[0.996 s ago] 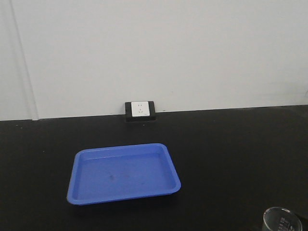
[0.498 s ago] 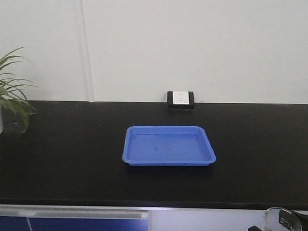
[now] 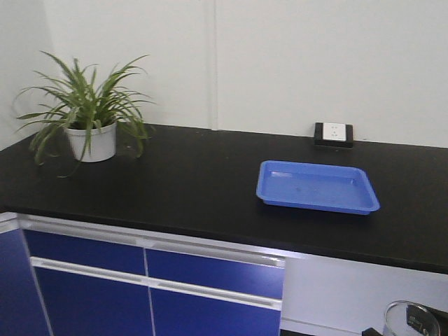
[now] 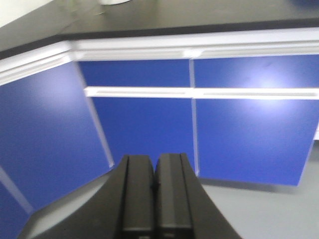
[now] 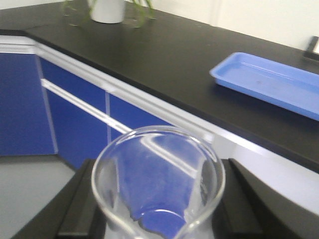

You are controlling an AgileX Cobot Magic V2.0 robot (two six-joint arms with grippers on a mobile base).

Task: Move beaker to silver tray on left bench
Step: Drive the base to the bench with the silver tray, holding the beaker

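Observation:
The beaker (image 5: 158, 186), a small clear glass cylinder with a lipped rim, sits between the black fingers (image 5: 82, 199) of my right gripper (image 5: 158, 204), which is shut on it. Its rim also shows at the bottom right of the front view (image 3: 409, 318). The beaker is held in the air in front of the blue cabinet doors. My left gripper (image 4: 154, 169) is shut and empty, its pads pressed together, and faces the blue cabinet doors (image 4: 239, 134). The silver tray is out of view.
A black-topped counter (image 3: 175, 182) with a white front edge carries a blue plastic tray (image 3: 318, 187), a potted plant (image 3: 87, 112) at its left end and a wall socket box (image 3: 334, 133). Blue cabinet doors (image 3: 210, 294) stand below. The counter turns a corner at the far left.
The view has pulled back from the counter and swung left: the blue tray moved right and farther off, and the plant and cabinet doors came into view. The beaker stays in my right gripper.

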